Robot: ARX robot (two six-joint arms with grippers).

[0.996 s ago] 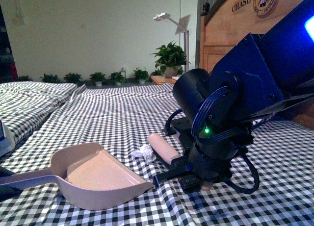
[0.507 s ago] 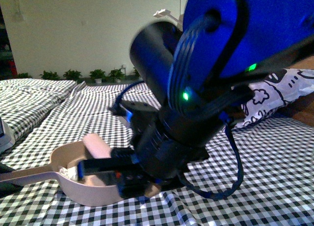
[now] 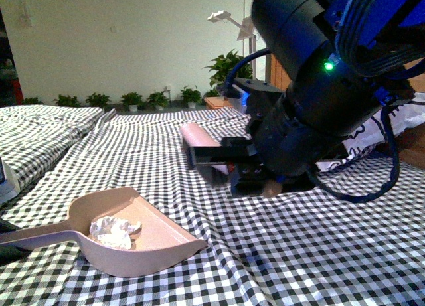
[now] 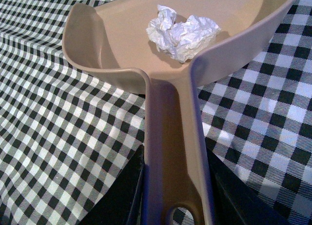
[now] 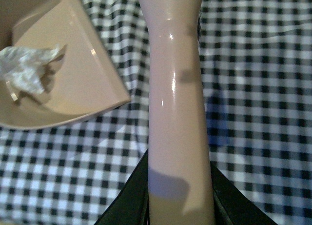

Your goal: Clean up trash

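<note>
The trash [image 4: 183, 32] is white paper, crumpled into sharp, matt creases. It lies in a beige dustpan [image 4: 117, 44] of smooth plastic with a soft sheen. The pale handle [image 5: 178, 112] in the right tool is glossy plastic with bright highlights. The bed [image 3: 319, 253] wears black-and-white checked cloth, matt and lightly wrinkled. The headboard [image 3: 275, 70] looks like wood.

White paper wad [image 3: 111, 231] lies inside beige dustpan [image 3: 159, 243].
</note>
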